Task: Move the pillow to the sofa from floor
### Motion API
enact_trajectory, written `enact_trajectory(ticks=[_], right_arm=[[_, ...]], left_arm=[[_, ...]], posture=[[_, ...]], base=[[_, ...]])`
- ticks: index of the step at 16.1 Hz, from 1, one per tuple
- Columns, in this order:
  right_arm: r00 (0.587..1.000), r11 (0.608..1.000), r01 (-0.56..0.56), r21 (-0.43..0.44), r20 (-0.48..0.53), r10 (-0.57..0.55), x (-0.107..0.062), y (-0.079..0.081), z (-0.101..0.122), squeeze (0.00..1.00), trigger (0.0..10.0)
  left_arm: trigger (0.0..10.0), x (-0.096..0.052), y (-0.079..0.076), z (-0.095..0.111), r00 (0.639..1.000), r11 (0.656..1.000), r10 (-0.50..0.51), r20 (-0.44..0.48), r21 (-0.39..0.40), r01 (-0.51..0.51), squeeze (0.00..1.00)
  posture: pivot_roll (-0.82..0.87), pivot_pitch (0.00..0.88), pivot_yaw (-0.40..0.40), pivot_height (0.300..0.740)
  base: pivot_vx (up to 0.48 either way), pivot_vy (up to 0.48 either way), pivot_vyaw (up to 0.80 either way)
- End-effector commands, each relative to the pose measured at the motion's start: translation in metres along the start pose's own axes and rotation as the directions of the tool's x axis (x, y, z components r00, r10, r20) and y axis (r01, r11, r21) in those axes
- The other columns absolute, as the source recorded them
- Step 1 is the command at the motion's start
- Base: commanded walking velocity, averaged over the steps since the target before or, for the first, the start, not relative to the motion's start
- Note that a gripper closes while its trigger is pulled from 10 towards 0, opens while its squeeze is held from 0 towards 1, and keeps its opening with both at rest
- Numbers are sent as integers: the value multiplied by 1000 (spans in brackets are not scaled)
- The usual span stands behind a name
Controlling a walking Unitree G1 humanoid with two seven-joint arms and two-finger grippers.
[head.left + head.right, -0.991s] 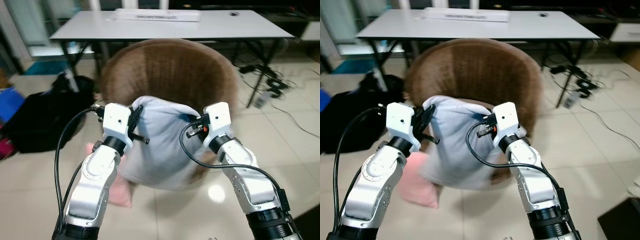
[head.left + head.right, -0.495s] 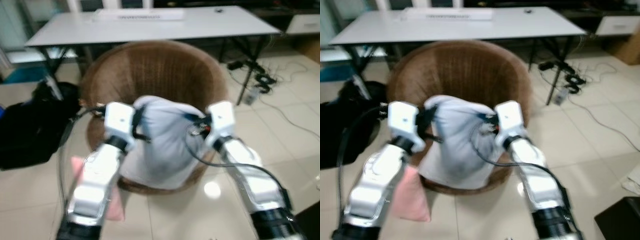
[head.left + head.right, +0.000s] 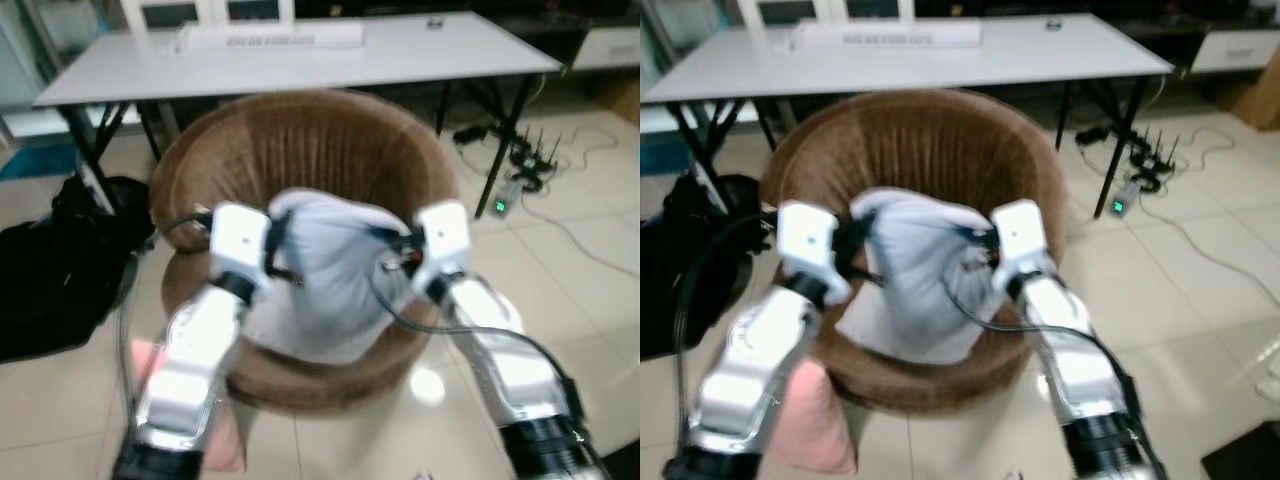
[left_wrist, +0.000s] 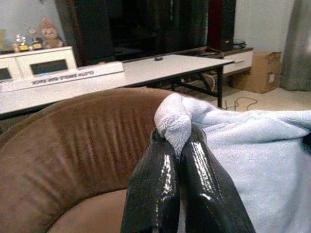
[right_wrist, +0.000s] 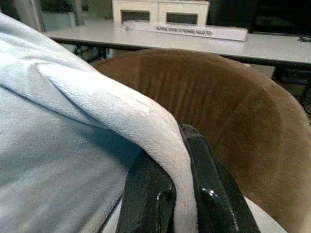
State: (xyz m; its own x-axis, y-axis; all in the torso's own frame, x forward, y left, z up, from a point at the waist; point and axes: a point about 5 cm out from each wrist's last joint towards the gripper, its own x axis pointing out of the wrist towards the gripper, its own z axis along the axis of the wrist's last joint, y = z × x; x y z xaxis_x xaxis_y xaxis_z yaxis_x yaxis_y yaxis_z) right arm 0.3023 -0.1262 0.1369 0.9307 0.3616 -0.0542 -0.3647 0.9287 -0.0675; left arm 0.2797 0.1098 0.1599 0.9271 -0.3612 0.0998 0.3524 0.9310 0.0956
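A light blue fleece pillow (image 3: 325,280) hangs between my two grippers, over the seat of a round brown sofa chair (image 3: 320,150). My left gripper (image 3: 276,250) is shut on the pillow's upper left corner. In the left wrist view the fabric bulges out between the black fingers (image 4: 160,179). My right gripper (image 3: 392,250) is shut on the pillow's upper right edge, and the fleece folds over its fingers (image 5: 209,194). The pillow's lower part sags onto or just above the seat cushion; I cannot tell which.
A long white table (image 3: 300,55) stands behind the chair. A black bag (image 3: 50,270) lies on the floor at left, and a pink cushion (image 3: 810,420) lies by the chair's front left. Cables and a power strip (image 3: 505,175) are on the tiles at right.
The camera has moved closer and the chair now sits lower and nearer in view. The pillow, still held by both grippers, is now over the chair's seat.
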Motion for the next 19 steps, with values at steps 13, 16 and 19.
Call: enact_trajectory(ticks=[13, 16, 19], right_arm=[[996, 997, 80, 0, 45, -80, 2, -14, 11, 0, 10000], [996, 997, 72, -4, 47, -72, 2, -12, 12, 0, 10000], [997, 999, 37, -12, 63, -36, 10, -7, 17, 0, 10000]], left_arm=[[10000, -3, 22, 6, 995, 994, 99, 26, 35, -100, 0], [10000, -4, 23, 7, 994, 994, 104, 28, 36, -105, 0], [10000, -4, 23, 6, 993, 993, 112, 22, 45, -113, 0]], posture=[[77, 0, 24, 740], [77, 0, 24, 740], [77, 0, 24, 740]], base=[[367, 0, -197], [369, 0, 0], [350, 0, 0]])
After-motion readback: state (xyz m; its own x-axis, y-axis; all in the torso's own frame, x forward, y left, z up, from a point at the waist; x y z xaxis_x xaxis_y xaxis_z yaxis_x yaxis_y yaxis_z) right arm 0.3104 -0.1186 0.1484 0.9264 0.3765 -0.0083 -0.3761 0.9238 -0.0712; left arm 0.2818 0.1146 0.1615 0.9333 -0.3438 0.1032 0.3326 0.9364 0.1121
